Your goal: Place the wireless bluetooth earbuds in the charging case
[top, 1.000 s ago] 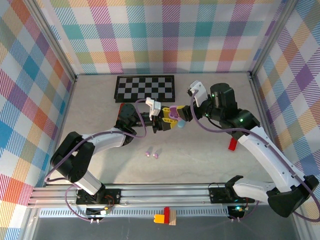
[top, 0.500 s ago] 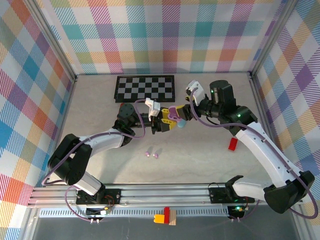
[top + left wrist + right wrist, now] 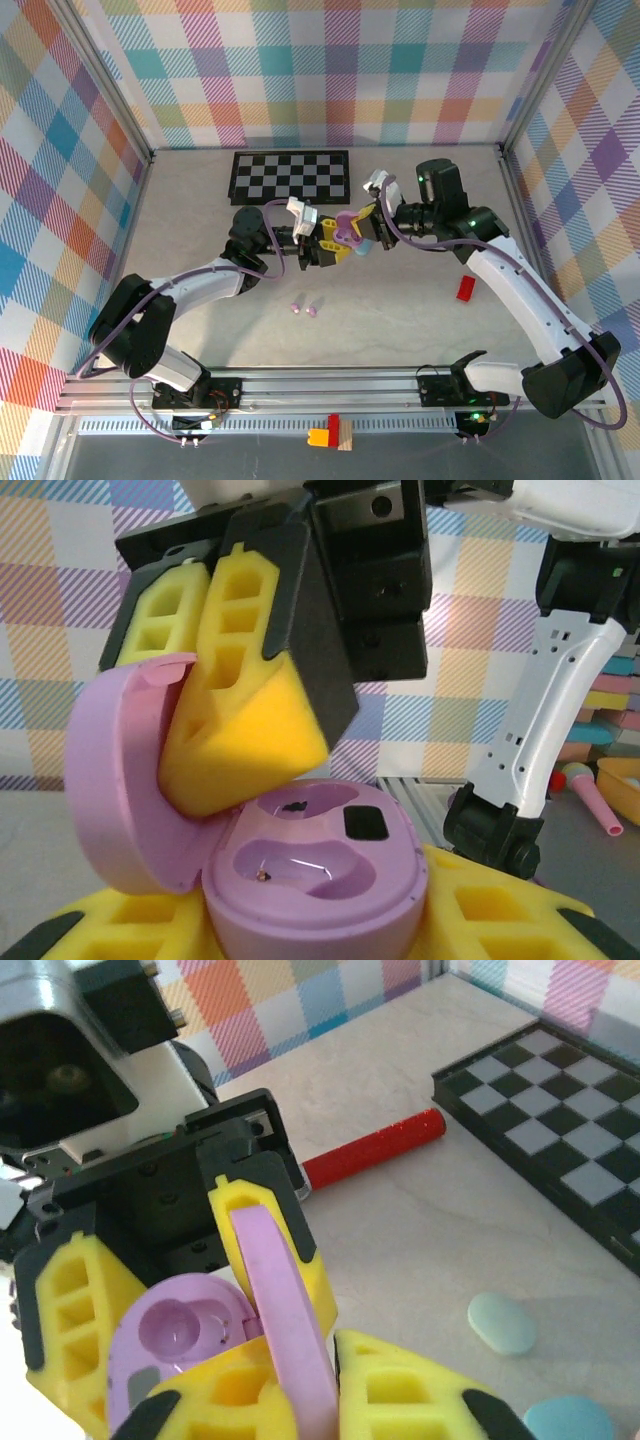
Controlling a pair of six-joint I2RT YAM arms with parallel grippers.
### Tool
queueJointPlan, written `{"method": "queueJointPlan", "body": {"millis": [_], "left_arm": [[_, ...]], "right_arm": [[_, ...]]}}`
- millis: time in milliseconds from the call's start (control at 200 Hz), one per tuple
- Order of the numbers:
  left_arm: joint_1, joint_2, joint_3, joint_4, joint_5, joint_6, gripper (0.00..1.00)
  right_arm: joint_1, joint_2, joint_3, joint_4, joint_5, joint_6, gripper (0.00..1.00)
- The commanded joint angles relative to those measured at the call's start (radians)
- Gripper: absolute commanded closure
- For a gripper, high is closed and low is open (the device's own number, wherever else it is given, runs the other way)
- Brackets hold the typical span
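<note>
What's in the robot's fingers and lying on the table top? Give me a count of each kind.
Open lilac charging case, gripped by both arms' fingers: 1
Tiny earbuds on the table: 2
Pale blue pebble-shaped pieces: 2
Red block: 1
Red stick: 1
Chequered board: 1
Total: 8

Open lilac charging case (image 3: pixel 318 875) gripped in left pincer (image 3: pixel 310 935); right pincer (image 3: pixel 175 725) clamped on raised lid (image 3: pixel 105 780).

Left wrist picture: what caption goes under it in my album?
Left gripper holds the open lilac charging case while right gripper pinches its lid.
</note>
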Motion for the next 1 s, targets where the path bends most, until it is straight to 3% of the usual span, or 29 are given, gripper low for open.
{"method": "queueJointPlan", "body": {"millis": [0,30,105,270,480,725,995], "left_arm": [[0.000,-0.035,0.004,0.010,0.026,0.042,0.60],[0.000,-0.036,0.004,0.012,0.017,0.041,0.58],[0.000,-0.036,0.004,0.005,-0.005,0.039,0.41],[0.000,-0.025,0.009,-0.009,-0.036,0.037,0.29],[0.000,-0.001,0.030,-0.009,-0.035,-0.003,0.28],[0.000,0.027,0.051,0.002,-0.033,-0.054,0.28],[0.000,0.041,0.047,0.050,-0.026,-0.078,0.43]], "right_arm": [[-0.003,-0.004,0.002,0.027,-0.059,-0.034,1.00],[-0.003,-0.010,-0.006,0.038,-0.059,-0.047,1.00],[-0.003,-0.036,-0.041,0.084,-0.057,-0.079,1.00],[0.003,-0.087,-0.104,0.200,-0.003,-0.081,1.00],[0.031,-0.108,-0.156,0.296,0.113,-0.082,1.00],[0.041,-0.108,-0.169,0.309,0.113,-0.090,1.00],[0.042,-0.102,-0.166,0.299,0.088,-0.093,1.00]]}}
